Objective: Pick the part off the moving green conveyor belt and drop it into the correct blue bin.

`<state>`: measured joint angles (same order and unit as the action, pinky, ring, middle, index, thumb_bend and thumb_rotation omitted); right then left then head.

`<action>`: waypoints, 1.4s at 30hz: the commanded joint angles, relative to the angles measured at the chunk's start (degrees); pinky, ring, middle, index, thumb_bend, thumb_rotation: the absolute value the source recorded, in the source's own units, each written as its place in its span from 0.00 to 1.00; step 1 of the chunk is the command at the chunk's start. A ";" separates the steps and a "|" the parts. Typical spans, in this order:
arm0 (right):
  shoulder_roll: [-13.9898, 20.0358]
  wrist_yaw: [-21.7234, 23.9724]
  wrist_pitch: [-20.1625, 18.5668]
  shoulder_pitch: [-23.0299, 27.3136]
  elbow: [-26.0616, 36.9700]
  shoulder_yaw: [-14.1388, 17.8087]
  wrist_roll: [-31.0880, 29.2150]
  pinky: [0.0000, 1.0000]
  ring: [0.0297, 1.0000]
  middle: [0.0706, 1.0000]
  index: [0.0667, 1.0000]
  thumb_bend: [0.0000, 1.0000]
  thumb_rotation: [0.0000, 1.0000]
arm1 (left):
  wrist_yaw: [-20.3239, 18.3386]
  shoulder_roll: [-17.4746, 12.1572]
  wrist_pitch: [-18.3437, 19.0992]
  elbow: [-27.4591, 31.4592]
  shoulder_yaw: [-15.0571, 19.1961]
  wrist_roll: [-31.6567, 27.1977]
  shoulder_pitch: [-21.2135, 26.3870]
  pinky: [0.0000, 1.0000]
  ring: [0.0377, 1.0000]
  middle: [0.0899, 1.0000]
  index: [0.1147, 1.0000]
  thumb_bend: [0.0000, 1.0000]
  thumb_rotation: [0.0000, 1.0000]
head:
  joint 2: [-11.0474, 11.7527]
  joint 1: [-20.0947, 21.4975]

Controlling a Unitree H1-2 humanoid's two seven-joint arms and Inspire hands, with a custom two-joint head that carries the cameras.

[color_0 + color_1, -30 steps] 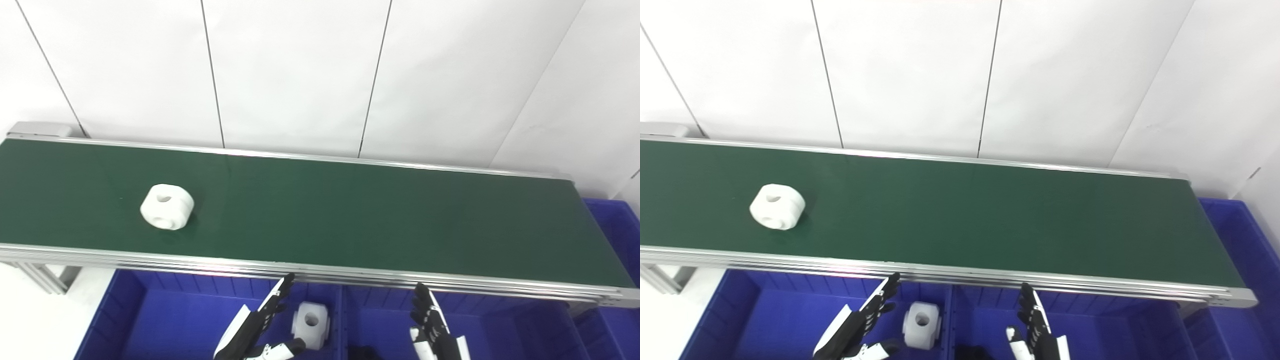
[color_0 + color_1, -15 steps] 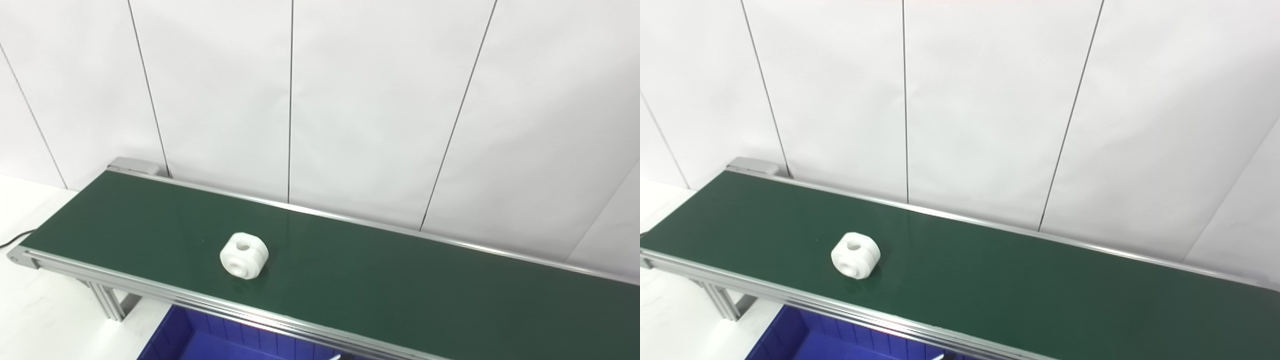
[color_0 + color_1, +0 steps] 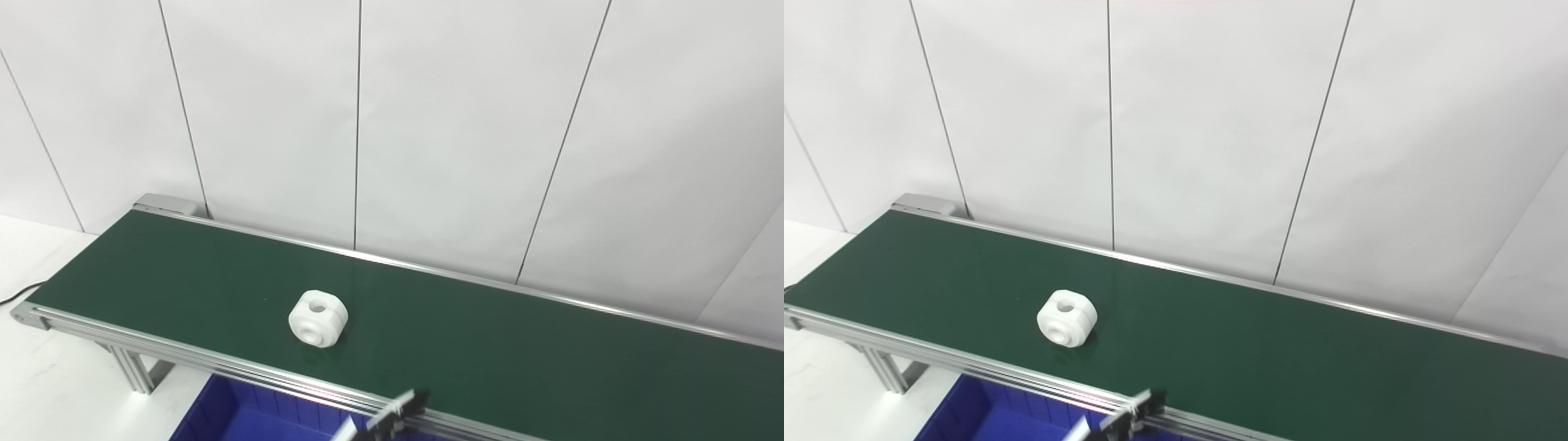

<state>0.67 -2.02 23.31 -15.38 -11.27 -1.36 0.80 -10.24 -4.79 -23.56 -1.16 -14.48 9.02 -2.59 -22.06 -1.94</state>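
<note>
The white plastic part [image 3: 318, 318], a chunky rounded block with a hole through its top face and another in its side, now sits a little further along the dark green conveyor belt [image 3: 520, 349] than it did half a second ago, having drifted rightward and slightly nearer the front rail. The camera framing barely differs between those two moments, so this shift reads as real belt travel and not head motion. A second ago, though, the head was aimed lower and more squarely at the belt, so comparison with that moment says little about the part's own travel.

The other change is at the bottom edge: the tips of the left hand [image 3: 392, 419] have just come up into view against the aluminium front rail [image 3: 184, 351], where half a second ago almost nothing of it showed. Only the black-and-white fingertips are visible, so I cannot tell whether the hand is spread or closed; it holds nothing that can be seen. The right hand is out of frame.

The part lies untouched and well apart from the hand, to its upper left. A corner of the blue plastic bin [image 3: 245, 416] shows beneath the rail. The reach is probably just beginning, and the part is moving toward the hand, which favours intercepting it.
</note>
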 commanded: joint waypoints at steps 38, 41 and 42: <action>-1.77 -4.58 3.45 2.25 5.47 -1.13 3.40 0.91 0.91 0.92 0.93 0.70 0.83 | 1.44 -17.23 9.84 -25.63 -6.90 30.13 41.40 0.93 0.96 0.98 1.00 0.90 0.23 | -13.42 6.28; -1.33 -4.35 3.54 2.76 5.07 -0.82 2.65 0.90 0.92 0.92 0.92 0.68 0.82 | 0.42 -17.61 8.78 -27.07 -8.31 30.87 41.77 0.94 0.97 0.99 1.00 0.92 0.24 | -13.32 4.85; -1.22 -4.27 3.57 2.91 4.99 -0.77 2.43 0.90 0.92 0.91 0.92 0.67 0.81 | 0.19 -17.76 8.29 -27.48 -8.77 31.09 41.88 0.94 0.96 0.98 1.00 0.92 0.25 | -13.28 4.72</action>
<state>-0.81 -6.59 23.35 -13.16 -7.31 -2.35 3.70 -11.01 -21.56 -13.18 -29.20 -23.26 39.61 35.65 -35.42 2.99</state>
